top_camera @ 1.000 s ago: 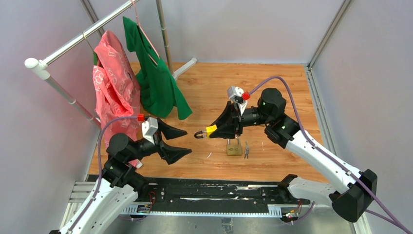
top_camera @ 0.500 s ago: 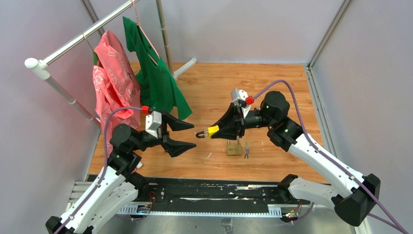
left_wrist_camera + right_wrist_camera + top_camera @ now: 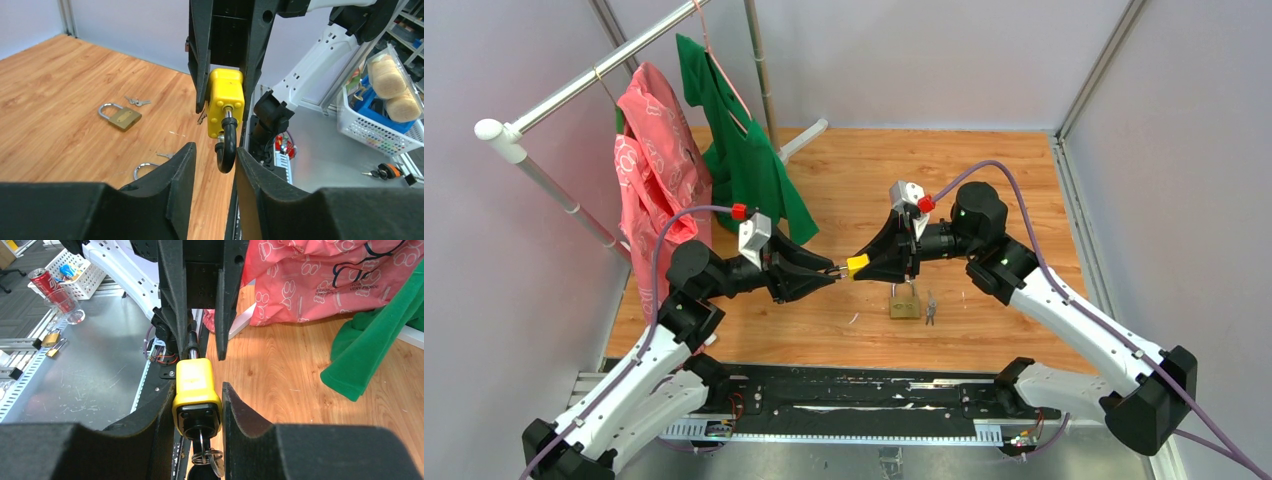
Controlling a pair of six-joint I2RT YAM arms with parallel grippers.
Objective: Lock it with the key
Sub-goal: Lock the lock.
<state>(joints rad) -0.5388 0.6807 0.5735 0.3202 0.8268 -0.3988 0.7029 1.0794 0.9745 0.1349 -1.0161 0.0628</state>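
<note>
Down at the bottom edge of the overhead view, both my arms rise from their bases and lean inward, forearms nearly level. A brass padlock (image 3: 905, 303) and loose keys (image 3: 931, 308) lie side by side on the counter (image 3: 1004, 170), just below the right wrist in the frame. Above them, mid-frame, the two tools meet nose to nose. My right tool (image 3: 869, 260) is clenched on the yellow padlock (image 3: 858, 266), its body squeezed between the fingers. The key (image 3: 201, 439) sits in the keyhole with its ring hanging. The black shackle (image 3: 226, 145) points into my left tool (image 3: 822, 273), which is narrowly parted around it: one finger touches the shackle, the other shows a gap. Farthest, upper left, a pink garment (image 3: 659, 170) and a green garment (image 3: 744, 160) hang from a rail (image 3: 584, 80).
</note>
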